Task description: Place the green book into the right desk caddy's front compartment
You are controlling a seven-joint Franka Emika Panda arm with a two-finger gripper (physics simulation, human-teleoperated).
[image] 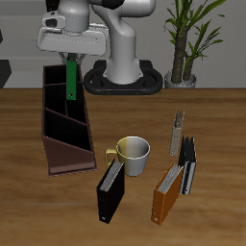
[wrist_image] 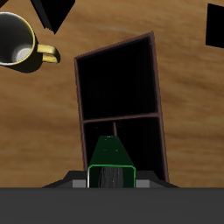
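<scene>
the fingers [image: 71, 61] clamp the green book [image: 71, 82], which hangs upright below them over the right desk caddy [image: 63, 130]. keep the book vertical, centre it between the slanted dividers beneath the fingers, confirm it's the front compartment, then lower before releasing.

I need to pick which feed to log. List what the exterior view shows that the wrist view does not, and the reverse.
Exterior only: the robot's arm, the whole right desk caddy, the orange book and a plant. Wrist only: a straight look down into the caddy's dark compartments, with the divider between them. Both: the green book held upright above the caddy, the yellow-handled mug, and the wooden table.
</scene>
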